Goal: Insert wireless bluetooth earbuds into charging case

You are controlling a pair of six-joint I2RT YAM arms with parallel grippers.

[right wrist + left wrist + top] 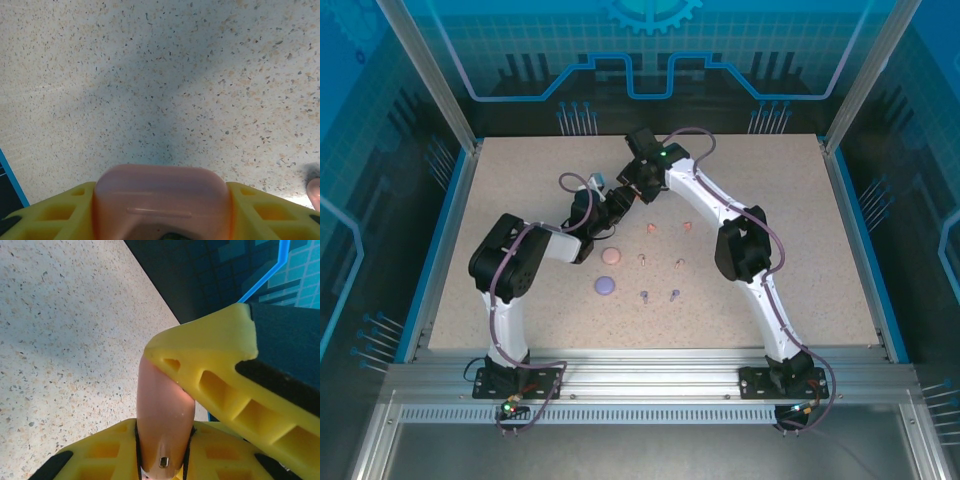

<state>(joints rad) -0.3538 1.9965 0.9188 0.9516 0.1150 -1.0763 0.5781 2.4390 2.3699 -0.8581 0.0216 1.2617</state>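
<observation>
Both grippers meet above the back middle of the table on one coral charging case (626, 192). My left gripper (162, 452) is shut on the case (162, 405), seen edge-on with its charging port toward the camera. A yellow finger (220, 365) of the right gripper presses on the case's upper end. My right gripper (160, 212) is shut across the width of the same case (160, 195). On the table lie coral earbuds (651, 229), pale pink earbuds (642, 259) and purple earbuds (644, 295), in pairs. One bud (315, 192) peeks in at the right edge.
A pale pink case (611, 256) and a purple case (605, 286) lie shut on the speckled table (800, 250), left of the buds. Blue rails (860, 230) and dark patterned walls border the table. Both arms arch over the middle.
</observation>
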